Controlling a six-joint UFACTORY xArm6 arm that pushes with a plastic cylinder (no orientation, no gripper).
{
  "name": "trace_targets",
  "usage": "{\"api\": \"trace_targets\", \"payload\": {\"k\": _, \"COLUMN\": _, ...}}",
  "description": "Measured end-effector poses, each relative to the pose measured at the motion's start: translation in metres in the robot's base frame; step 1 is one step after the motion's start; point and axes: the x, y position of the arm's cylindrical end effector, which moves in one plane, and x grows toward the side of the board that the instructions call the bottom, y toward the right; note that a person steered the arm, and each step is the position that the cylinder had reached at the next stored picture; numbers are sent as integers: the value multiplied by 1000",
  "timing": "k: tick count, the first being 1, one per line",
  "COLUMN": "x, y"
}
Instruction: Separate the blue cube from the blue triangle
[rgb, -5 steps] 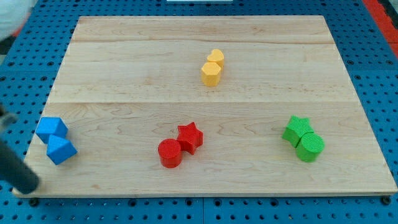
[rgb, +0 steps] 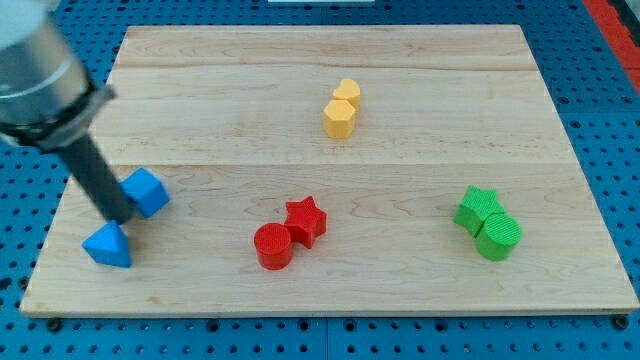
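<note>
The blue cube (rgb: 146, 192) lies at the left of the wooden board (rgb: 420, 120). The blue triangle (rgb: 108, 245) lies just below and left of it, with a small gap between them. My tip (rgb: 120, 218) stands in that gap, touching the cube's left side and just above the triangle. The dark rod rises from it to the view's upper left.
Two yellow blocks (rgb: 341, 108) touch at the top centre. A red star (rgb: 305, 219) and a red cylinder (rgb: 272, 246) touch at the bottom centre. A green star (rgb: 478, 208) and a green block (rgb: 498, 236) touch at the right.
The rod has swung from off the board's bottom left corner onto the board between the two blue blocks. The cube has slid right and up. The triangle has shifted slightly.
</note>
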Motion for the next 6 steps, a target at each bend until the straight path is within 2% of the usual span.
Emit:
{"api": "trace_targets", "payload": {"k": 2, "x": -82, "y": 25}}
{"api": "trace_targets", "payload": {"k": 4, "x": -65, "y": 108}}
{"api": "trace_targets", "payload": {"k": 6, "x": -172, "y": 61}}
